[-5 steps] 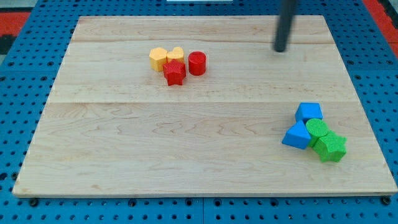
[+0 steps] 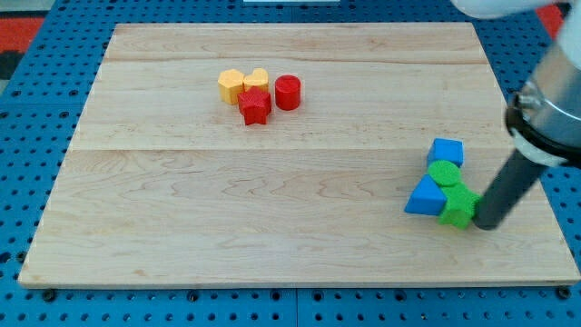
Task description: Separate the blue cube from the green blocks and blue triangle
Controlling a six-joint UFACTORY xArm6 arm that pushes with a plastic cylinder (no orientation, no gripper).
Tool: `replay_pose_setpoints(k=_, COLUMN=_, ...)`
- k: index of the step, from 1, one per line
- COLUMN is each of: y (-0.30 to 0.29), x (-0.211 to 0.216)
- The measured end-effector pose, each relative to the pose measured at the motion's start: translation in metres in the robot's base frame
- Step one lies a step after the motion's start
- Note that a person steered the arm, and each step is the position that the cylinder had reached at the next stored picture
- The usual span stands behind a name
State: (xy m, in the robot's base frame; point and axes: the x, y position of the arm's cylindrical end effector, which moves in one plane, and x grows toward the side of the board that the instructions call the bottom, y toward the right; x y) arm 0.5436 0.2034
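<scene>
Nearest, toward the view's bottom right: my tip (image 2: 487, 225) is down on the wooden board (image 2: 272, 218), pressed against the right side of a green star-shaped block (image 2: 458, 208). The rod is bare, with no jaws or fingers to open or close, so nothing is pinched; it only leans on that block.

Left of the green star, touching it, sits the blue triangle (image 2: 425, 196). Just above the two, wedged between them, is a round green block (image 2: 444, 174).

Behind that, touching the round green block's upper edge, is the blue cube (image 2: 447, 152). It is the farthest piece of this cluster, still bunched with the others and not separated. My tip is below and right of it, apart from it.

Farther off, toward the view's top left of centre, a second cluster: a red star-like block (image 2: 255, 107), a red cylinder (image 2: 288, 92), and two yellow blocks (image 2: 242, 84) side by side behind them, shapes hard to tell.
</scene>
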Motion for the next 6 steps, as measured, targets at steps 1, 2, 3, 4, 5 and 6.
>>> replay_pose_setpoints(k=1, y=-0.011, x=-0.034)
replay_pose_setpoints(k=2, y=-0.021, x=-0.065)
replay_pose_setpoints(k=3, y=-0.027, x=-0.067)
replay_pose_setpoints(k=4, y=-0.013, x=-0.086)
replay_pose_setpoints(k=5, y=-0.014, x=-0.116)
replay_pose_setpoints(k=6, y=-0.014, x=-0.137)
